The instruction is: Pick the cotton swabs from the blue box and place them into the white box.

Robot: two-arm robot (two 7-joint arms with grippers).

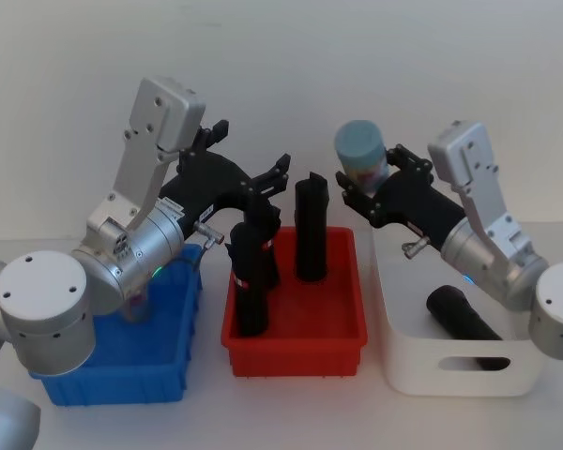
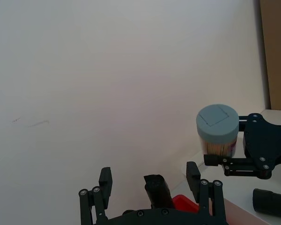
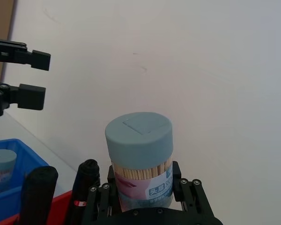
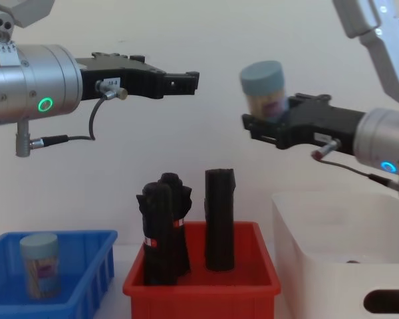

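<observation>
My right gripper is shut on a cotton swab tub with a light blue top and holds it upright in the air, over the gap between the red bin and the white box. In the right wrist view the tub stands between the fingers. My left gripper hangs open and holds nothing, high above the near side of the red bin, right of the blue box. A second cotton swab tub stands upright in the blue box.
The red bin sits between the two boxes and holds tall black rolled bundles. One black roll lies inside the white box. A plain wall stands behind the table.
</observation>
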